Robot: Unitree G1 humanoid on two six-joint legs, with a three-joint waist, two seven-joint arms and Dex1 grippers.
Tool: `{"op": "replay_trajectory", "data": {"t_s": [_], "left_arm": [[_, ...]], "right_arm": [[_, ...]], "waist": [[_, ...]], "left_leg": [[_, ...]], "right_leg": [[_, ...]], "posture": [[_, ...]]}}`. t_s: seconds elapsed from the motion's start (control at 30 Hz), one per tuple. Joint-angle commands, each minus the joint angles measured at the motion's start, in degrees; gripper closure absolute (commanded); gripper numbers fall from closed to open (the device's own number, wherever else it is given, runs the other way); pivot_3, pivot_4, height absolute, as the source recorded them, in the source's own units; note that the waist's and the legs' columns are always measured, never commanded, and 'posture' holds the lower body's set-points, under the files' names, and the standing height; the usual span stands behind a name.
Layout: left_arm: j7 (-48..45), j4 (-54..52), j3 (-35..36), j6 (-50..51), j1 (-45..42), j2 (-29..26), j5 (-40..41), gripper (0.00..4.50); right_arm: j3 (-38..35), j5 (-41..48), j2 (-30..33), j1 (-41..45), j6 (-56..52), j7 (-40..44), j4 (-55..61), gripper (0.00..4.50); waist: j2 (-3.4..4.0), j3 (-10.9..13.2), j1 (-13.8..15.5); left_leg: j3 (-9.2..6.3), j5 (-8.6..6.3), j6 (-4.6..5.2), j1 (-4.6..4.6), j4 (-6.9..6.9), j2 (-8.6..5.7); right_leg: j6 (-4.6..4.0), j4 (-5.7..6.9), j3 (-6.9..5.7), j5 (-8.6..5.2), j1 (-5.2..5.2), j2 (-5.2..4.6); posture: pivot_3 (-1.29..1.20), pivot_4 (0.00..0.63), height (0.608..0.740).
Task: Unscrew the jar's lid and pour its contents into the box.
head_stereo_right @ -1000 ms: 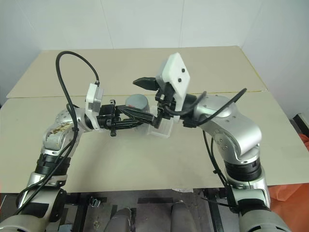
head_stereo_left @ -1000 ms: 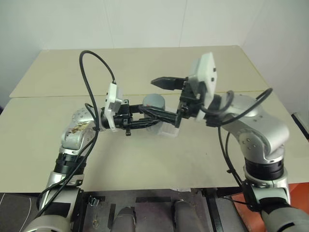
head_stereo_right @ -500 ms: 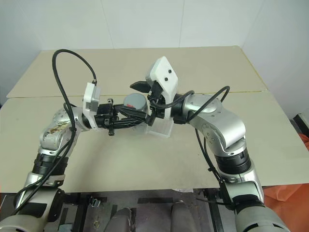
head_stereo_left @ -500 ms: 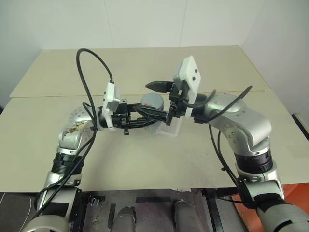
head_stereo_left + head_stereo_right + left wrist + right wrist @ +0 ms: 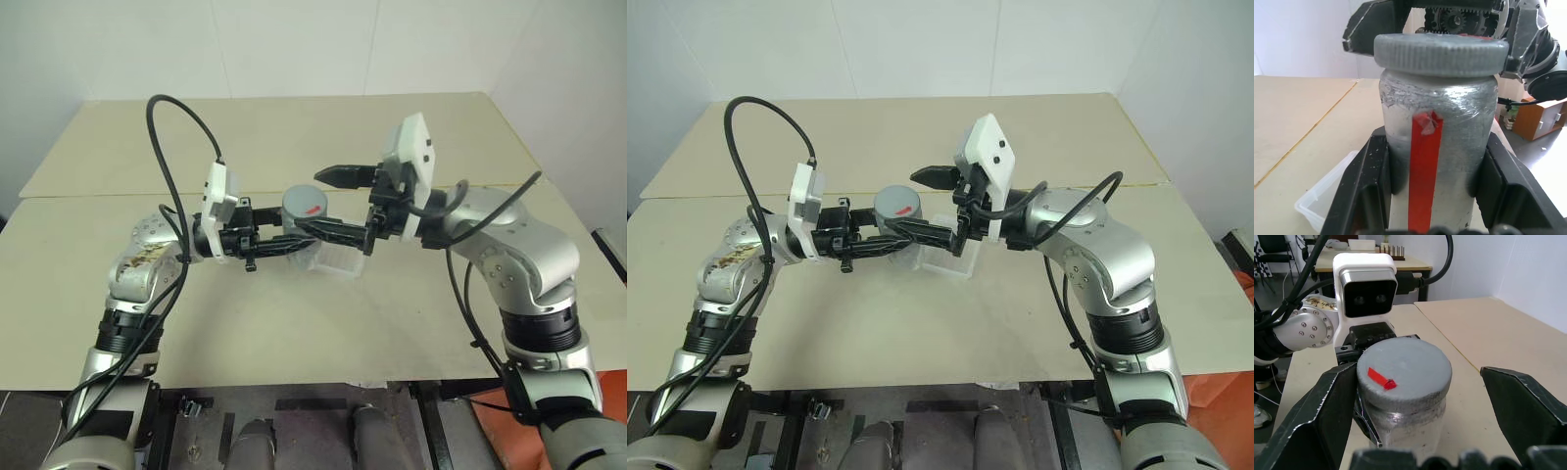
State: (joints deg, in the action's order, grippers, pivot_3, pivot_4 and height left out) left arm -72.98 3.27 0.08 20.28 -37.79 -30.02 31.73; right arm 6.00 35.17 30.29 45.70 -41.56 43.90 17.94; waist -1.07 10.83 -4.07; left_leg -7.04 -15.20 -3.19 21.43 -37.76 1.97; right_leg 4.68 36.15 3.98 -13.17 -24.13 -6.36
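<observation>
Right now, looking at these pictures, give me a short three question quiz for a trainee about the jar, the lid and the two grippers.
1. True or false: the left gripper is shut on the jar.
2. How does the right gripper stand at the lid? A) clamped on it B) open, a finger on either side C) resting on the table
3. Fill in: the lid sits ____ the jar, and the box stands below on the table.

Key: 1 true. 2 B: its fingers stand wide apart and the far one is clear of the lid. 3 on: it is not yet off.
</observation>
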Motion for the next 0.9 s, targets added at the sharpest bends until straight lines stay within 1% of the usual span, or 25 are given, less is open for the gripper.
{"op": "replay_trajectory", "data": {"t_s": [0.03, 0.17, 0.3, 0.47, 0.57, 0.77, 0.9], "left_arm": [[-3.0, -2.2, 1.3, -0.8, 0.1, -1.3, 2.0, 2.62], [-3.1, -2.1, 1.6, -0.8, 0.2, -1.5, 2.0, 2.62], [-3.3, -1.8, 1.7, -0.9, 0.2, -1.3, 1.7, 2.62], [-3.2, -0.7, 1.6, -1.3, -0.4, -0.8, 1.2, 2.62], [-2.5, 0.6, 1.3, -1.8, -1.2, 0.1, 0.6, 2.62], [-1.8, 3.8, 0.4, -2.9, -2.8, 2.6, -0.6, 2.62], [-1.7, 4.1, 0.0, -3.1, -3.5, 3.9, -0.8, 2.62]], "right_arm": [[-8.3, -2.3, 3.6, -0.6, 1.9, -2.9, -3.9, 0.03], [-10.3, -1.1, 5.1, -2.1, 1.8, -2.6, -3.0, 0.03], [-11.5, -0.9, 6.2, -2.9, 1.5, -2.1, -2.5, 0.03], [-11.4, 0.1, 7.6, -4.0, 0.9, -0.8, 0.2, 0.03], [-11.2, 2.9, 7.8, -4.4, -0.6, 0.3, 4.0, 0.03], [-8.3, 6.9, 5.0, -2.0, -3.1, -0.9, 9.0, 0.03], [-5.3, 5.5, 2.2, 0.9, -3.6, -3.2, 8.4, 0.03]], "waist": [[0.00, 0.0, 0.1], [-0.01, 0.0, 0.6], [0.00, 0.0, 0.0], [0.00, 0.0, 0.0], [0.00, 0.0, 0.1], [0.00, 0.0, 0.0], [0.00, 0.0, 0.0]], "left_leg": [[0.00, 0.00, 0.00, 0.01, 0.00, 0.00], [0.01, 0.00, 0.00, 0.04, 0.00, -0.03], [0.02, -0.01, 0.01, 0.04, 0.01, -0.01], [0.03, -0.01, 0.01, 0.04, 0.01, -0.01], [0.02, -0.01, 0.01, 0.05, 0.01, -0.01], [0.02, -0.01, 0.01, 0.02, 0.00, -0.01], [0.01, -0.01, 0.01, 0.03, 0.00, -0.01]], "right_leg": [[0.00, 0.00, 0.00, 0.00, 0.00, 0.00], [0.01, -0.04, 0.00, 0.00, 0.03, -0.04], [0.00, -0.04, 0.00, 0.00, -0.01, -0.02], [0.01, -0.03, 0.00, 0.00, -0.02, -0.02], [0.01, -0.04, 0.00, 0.00, 0.00, -0.02], [0.01, -0.03, 0.00, 0.00, 0.01, -0.02], [0.00, -0.02, 0.00, 0.00, -0.01, -0.02]], "posture": [[0.00, 0.150, 0.740], [0.00, 0.150, 0.740], [0.00, 0.150, 0.740], [0.00, 0.150, 0.740], [0.00, 0.150, 0.740], [0.00, 0.150, 0.740], [0.00, 0.150, 0.740]]}}
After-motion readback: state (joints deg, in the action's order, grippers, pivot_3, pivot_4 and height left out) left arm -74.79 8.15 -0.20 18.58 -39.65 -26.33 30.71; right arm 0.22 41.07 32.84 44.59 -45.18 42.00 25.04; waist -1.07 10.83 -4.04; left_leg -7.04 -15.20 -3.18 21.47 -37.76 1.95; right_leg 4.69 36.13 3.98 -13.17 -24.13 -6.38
